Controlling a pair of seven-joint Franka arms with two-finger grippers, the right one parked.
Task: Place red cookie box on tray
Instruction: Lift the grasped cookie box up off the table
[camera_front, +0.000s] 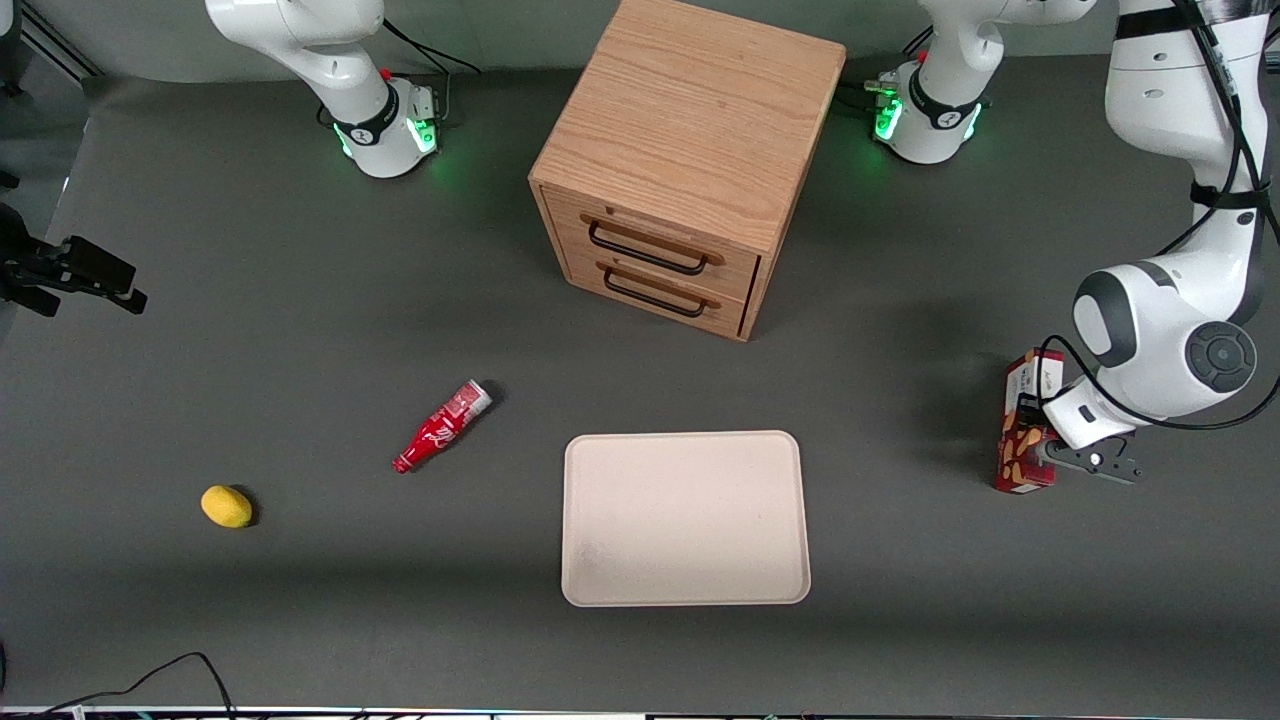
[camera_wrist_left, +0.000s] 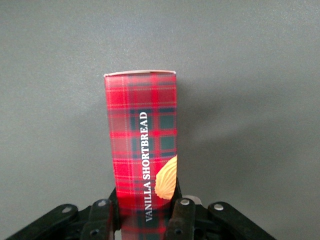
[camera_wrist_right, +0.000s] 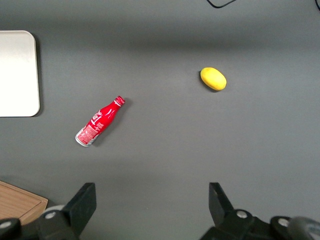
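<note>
Gripper (camera_wrist_left: 145, 220) of left arm clamped on slim red tartan cookie box (camera_wrist_left: 142, 145), w/ box at working arm's end of table, well apart from flat cream rectangular tray (camera_front: 685, 518); small red bottle (camera_front: 440, 427) lies toward parked arm's end.

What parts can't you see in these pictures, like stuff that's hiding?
- Red cookie box: in the front view the arm and its tool cover much of it.
- The same box: in the left wrist view its near end is hidden between the tool's fingers.
- Tray: cut off by the right wrist view's edge.
- Wooden drawer cabinet: both drawers shut, contents unseen.
</note>
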